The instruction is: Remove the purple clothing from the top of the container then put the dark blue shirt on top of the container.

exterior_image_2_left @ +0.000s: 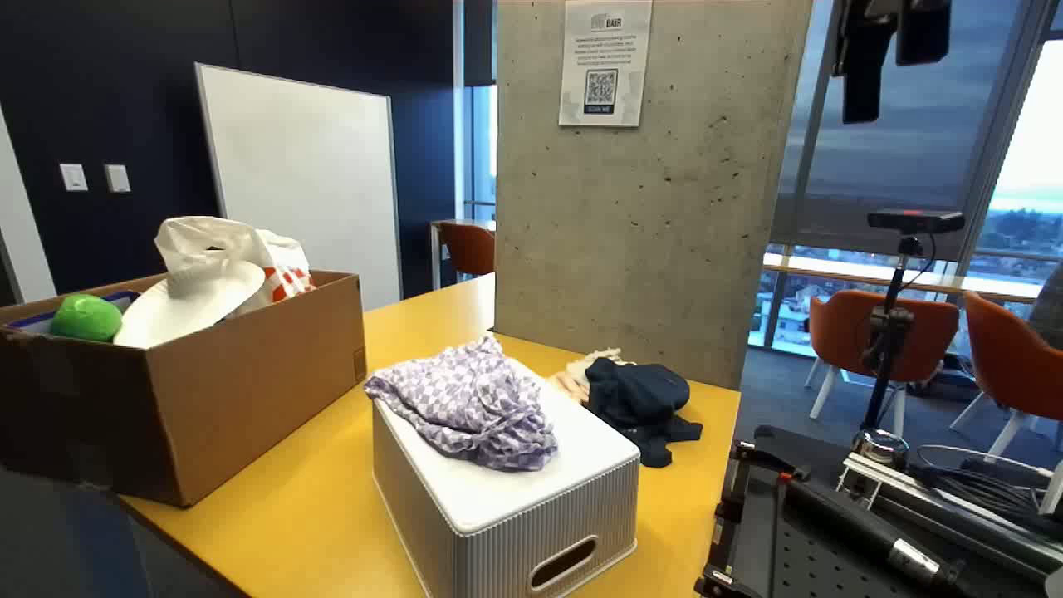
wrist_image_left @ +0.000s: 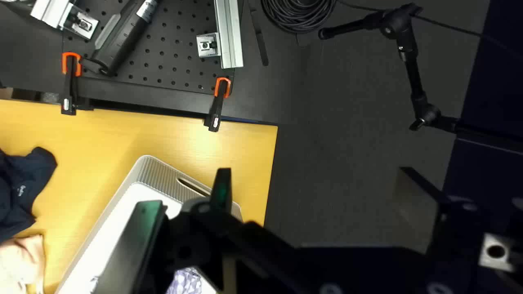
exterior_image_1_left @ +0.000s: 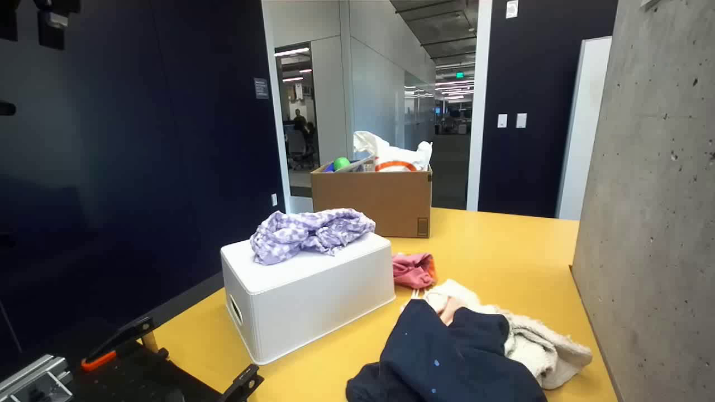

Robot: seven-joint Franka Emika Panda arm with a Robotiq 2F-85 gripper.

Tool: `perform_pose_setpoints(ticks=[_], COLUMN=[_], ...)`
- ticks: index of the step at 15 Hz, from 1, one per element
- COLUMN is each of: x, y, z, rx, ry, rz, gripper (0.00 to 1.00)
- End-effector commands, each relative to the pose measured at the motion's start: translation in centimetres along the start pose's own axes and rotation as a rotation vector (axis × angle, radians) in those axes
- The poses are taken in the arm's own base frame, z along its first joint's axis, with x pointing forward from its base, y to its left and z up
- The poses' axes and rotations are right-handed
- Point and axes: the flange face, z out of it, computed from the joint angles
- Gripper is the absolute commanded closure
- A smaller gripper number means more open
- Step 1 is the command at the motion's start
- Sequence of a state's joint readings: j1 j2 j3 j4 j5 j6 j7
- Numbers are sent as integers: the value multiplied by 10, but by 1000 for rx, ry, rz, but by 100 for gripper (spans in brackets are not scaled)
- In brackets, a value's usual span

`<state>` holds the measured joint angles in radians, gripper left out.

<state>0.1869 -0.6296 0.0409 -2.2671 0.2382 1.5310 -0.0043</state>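
- So, nearest first in an exterior view: white box (exterior_image_2_left: 507,540) on the desk (exterior_image_2_left: 307,507). Reads as stiff, light plastic with a smooth top; a hard press down could shift it.
- Purple cloth (exterior_image_2_left: 469,407) sits bunched on top of that box. Should be light, thin, limp, nothing to break, and likely to slide easily on the smooth top.
- Hold: pinch a raised fold near its middle, lift straight up. Going for a flat edge risks skating over plastic and coming up with nothing.
- Farther back, dark blue shirt (exterior_image_2_left: 635,394) heaped on the desk, apart from the box, overlapping the cream cloth (exterior_image_1_left: 536,346). Looks thicker and heavier; floppy, will sag either side of a grip.
- Hold: the standing ridge of the heap, away from the cream cloth, or both may come along.
- Tool (exterior_image_2_left: 893,87) hangs high, well apart from all of it. Fingers point down, spread wide, nothing between them.
- Arm: links out of frame in both exterior views. Wrist view faces down on the desk corner and floor (wrist_image_left: 347,163), purple cloth only a patch past the tool. Probably needs to go across, then down.
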Motion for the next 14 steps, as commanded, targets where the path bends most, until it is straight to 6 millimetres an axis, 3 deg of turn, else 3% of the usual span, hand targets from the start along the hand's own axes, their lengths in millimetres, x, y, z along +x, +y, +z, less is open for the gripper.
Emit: perform_pose_setpoints(ticks=[1, 6, 11, 13, 14], x=[0, 0, 48, 75, 92], y=[0, 0, 68, 102, 122], z=[-1, -1, -5, 13, 33], rx=[0, 0, 47, 44, 37], ry=[-1, -1, 107, 134, 138], rz=[0, 0, 115, 171, 194], gripper=[0, 0, 0, 0, 0])
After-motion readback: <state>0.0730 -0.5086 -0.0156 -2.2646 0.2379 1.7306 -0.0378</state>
